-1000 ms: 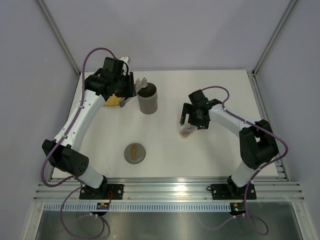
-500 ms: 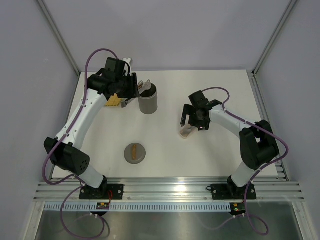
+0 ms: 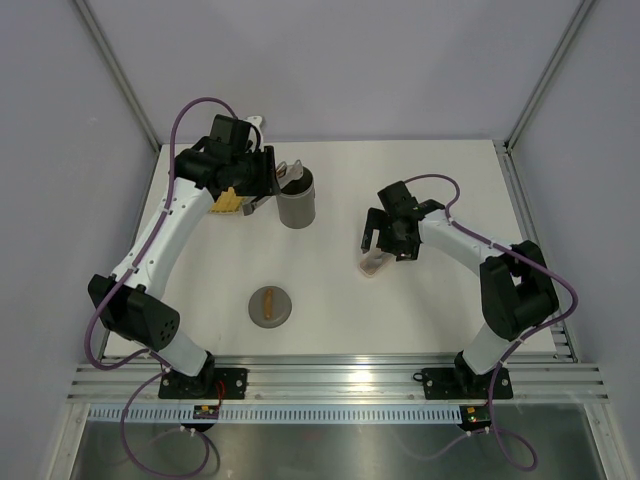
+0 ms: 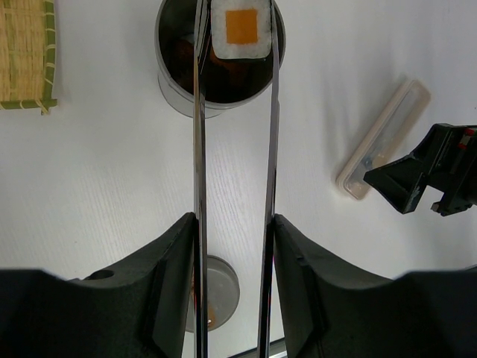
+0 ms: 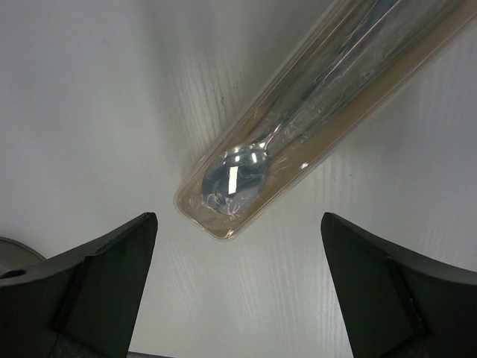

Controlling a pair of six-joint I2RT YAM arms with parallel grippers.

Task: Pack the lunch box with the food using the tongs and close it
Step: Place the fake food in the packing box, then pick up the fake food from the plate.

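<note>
The grey lunch box [image 3: 296, 205] stands upright at the back left, its mouth open [image 4: 170, 82]. My left gripper [image 3: 256, 180] [image 4: 235, 224] is part open, holding the silver tongs [image 4: 200, 149], one slim arm against each finger. The tongs' tips reach over the box's mouth. A white food piece with an orange centre [image 4: 238, 28] sits between the tips over the dark inside; I cannot tell whether the tips still pinch it. My right gripper [image 3: 386, 240] [image 5: 238, 224] hangs open just above the table, apart from the tongs and the box.
A clear oblong cutlery case [image 5: 298, 127] [image 3: 374, 264] with a spoon inside lies just beyond the right fingers. The round grey lid with a brown handle [image 3: 270, 305] lies near the front left. A yellow woven mat [image 3: 228, 202] [image 4: 26, 52] lies left of the lunch box.
The left wrist has shifted slightly towards the right, and the tongs' arms stand a little wider apart over the lunch box. The right arm has hardly moved.
</note>
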